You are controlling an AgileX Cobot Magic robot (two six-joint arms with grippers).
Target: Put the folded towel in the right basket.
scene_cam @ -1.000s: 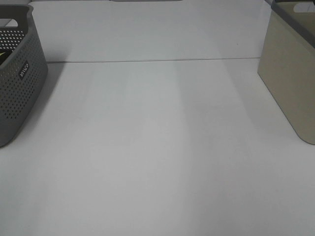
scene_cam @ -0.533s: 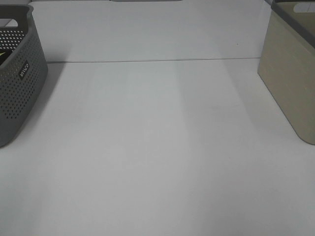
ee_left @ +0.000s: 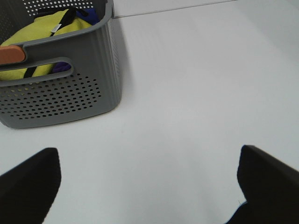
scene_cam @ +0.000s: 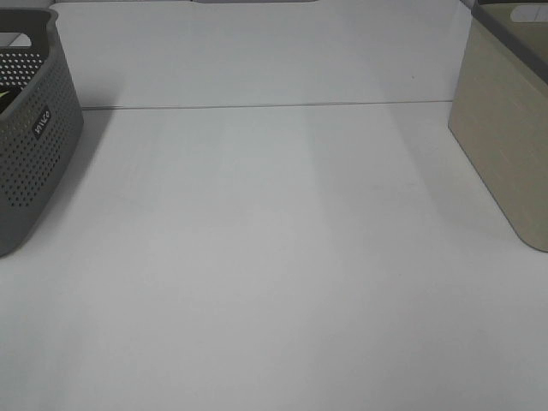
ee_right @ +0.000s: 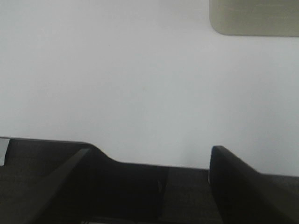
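You are looking for a folded towel that is showing nowhere on the bare surface [scene_cam: 274, 257], only bunched yellow fabric [ee_left: 44, 28] lying in the left basket [ee_left: 93, 70], nearest your left claw [ee_left: 147, 179], which is standing wide and empty like the right claw [ee_right: 149, 156].

High camera looking down on white table [scene_cam: 274, 257], grey basket [scene_cam: 34, 128] and beige basket [scene_cam: 505, 137] at edges, left wrist view low, facing grey basket [ee_left: 60, 88] ahead of left gripper [ee_left: 149, 182], right wrist view close over table, beige basket [ee_right: 254, 18] ahead of right gripper [ee_right: 149, 172]
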